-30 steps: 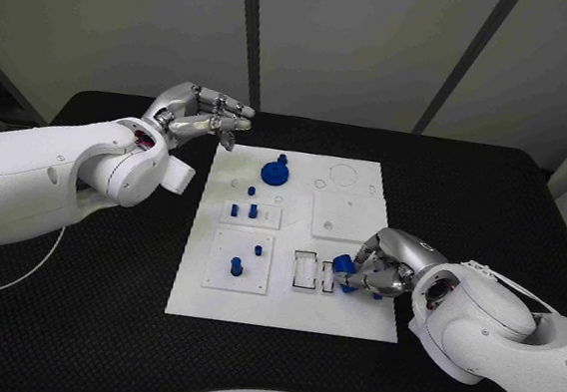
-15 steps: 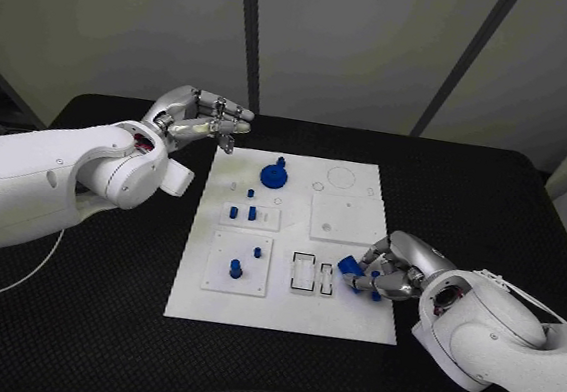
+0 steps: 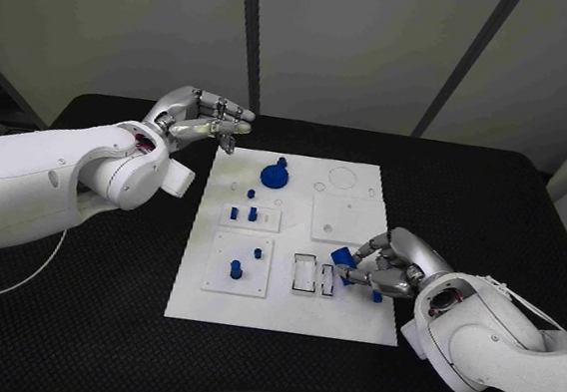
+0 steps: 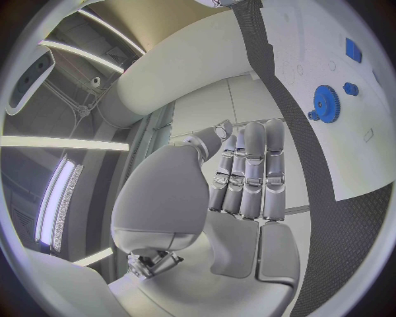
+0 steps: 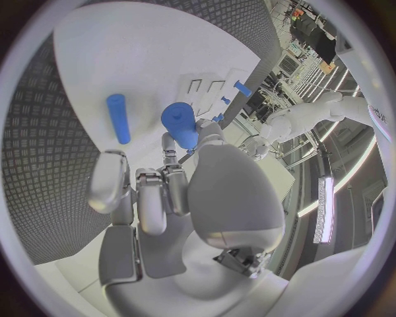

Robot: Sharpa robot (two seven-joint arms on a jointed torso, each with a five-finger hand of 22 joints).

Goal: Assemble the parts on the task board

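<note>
The white task board lies mid-table. My right hand hovers over its near right part and pinches a blue round-headed part at its fingertips; the right wrist view shows the same part in front of that hand. A blue cylinder lies flat on the board beside the hand. A blue gear sits at the board's far middle. Several small blue pegs stand in the left plates. My left hand hangs off the board's far left corner, fingers curled in, holding nothing.
Two narrow slots lie just left of the right hand, both empty. The left wrist view shows the gear and the board's edge beyond the left hand. Black table surrounds the board.
My right hand has shifted a little up and towards the board's middle, carrying the blue part with it. The left hand has stayed where it was.
</note>
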